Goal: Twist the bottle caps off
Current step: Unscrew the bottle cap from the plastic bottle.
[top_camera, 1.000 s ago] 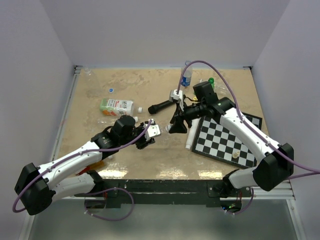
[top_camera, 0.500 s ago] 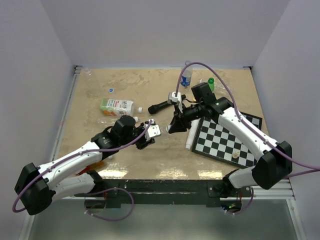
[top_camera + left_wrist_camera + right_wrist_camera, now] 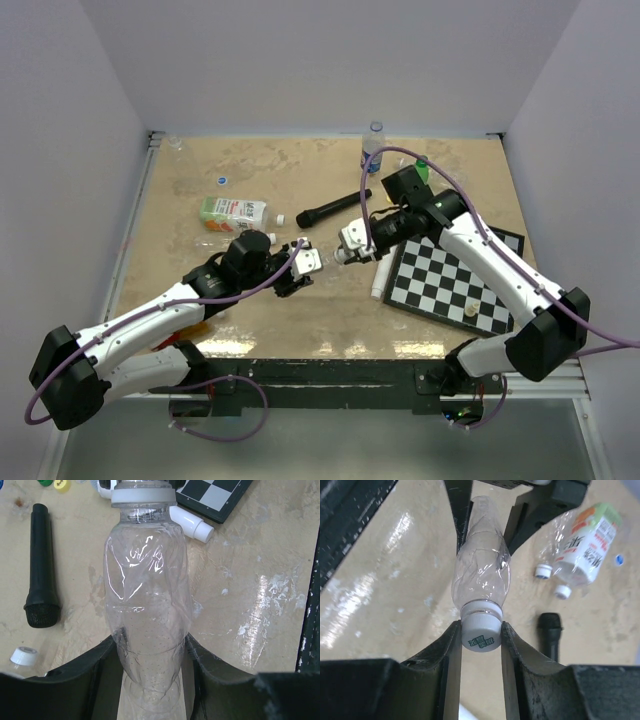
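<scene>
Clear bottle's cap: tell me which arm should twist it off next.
Right. The right gripper clamps the white cap between its fingers, while the left gripper grips the clear bottle by its body, likely steadying it for the twist.

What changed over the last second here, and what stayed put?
The right hand rolled over at the wrist beside the left arm and now clamps the white cap of the clear bottle. It no longer covers the black microphone. Unchanged: the left hand grips the bottle's body in the same spot, and the chessboard and labelled bottle lie as before.
</scene>
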Controlling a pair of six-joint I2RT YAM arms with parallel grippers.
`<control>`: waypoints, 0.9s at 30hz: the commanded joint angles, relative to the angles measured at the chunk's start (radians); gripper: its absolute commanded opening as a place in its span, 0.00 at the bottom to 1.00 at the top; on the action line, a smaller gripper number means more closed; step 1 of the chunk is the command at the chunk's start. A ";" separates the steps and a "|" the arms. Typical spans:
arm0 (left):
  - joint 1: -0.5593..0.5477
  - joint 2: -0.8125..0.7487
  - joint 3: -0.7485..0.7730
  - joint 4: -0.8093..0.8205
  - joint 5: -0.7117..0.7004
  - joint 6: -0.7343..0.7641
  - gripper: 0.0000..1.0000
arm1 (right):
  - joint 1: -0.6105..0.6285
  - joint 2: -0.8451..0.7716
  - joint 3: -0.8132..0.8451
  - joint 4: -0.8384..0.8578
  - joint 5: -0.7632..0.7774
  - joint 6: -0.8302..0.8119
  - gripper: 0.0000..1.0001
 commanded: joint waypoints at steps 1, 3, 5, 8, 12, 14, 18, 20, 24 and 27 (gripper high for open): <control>0.007 -0.013 0.011 -0.015 -0.004 -0.004 0.00 | -0.012 -0.054 0.047 -0.122 0.109 -0.546 0.00; 0.007 -0.012 0.011 -0.013 -0.003 -0.004 0.00 | -0.012 -0.043 0.052 -0.171 0.115 -0.751 0.00; 0.007 -0.012 0.011 -0.013 -0.001 -0.006 0.00 | -0.013 -0.025 0.054 -0.216 0.107 -0.855 0.00; 0.007 -0.015 0.010 -0.013 0.000 -0.006 0.00 | -0.012 -0.022 0.044 -0.216 0.103 -0.902 0.00; 0.005 -0.015 0.011 -0.013 0.005 -0.004 0.00 | -0.012 -0.043 0.038 -0.217 0.103 -0.918 0.00; 0.007 -0.012 0.010 -0.012 0.006 -0.004 0.00 | -0.012 -0.052 0.031 -0.217 0.103 -0.921 0.00; 0.007 -0.006 0.013 -0.012 0.008 -0.006 0.00 | -0.012 -0.061 0.005 -0.205 0.112 -0.921 0.00; 0.007 -0.007 0.010 -0.012 0.006 -0.004 0.00 | -0.012 -0.065 -0.002 -0.203 0.109 -0.922 0.00; 0.007 -0.006 0.010 -0.013 0.006 -0.004 0.00 | -0.013 -0.074 0.004 -0.205 0.097 -0.909 0.00; 0.007 -0.007 0.010 -0.012 0.006 -0.006 0.00 | -0.016 -0.078 0.003 -0.206 0.092 -0.904 0.00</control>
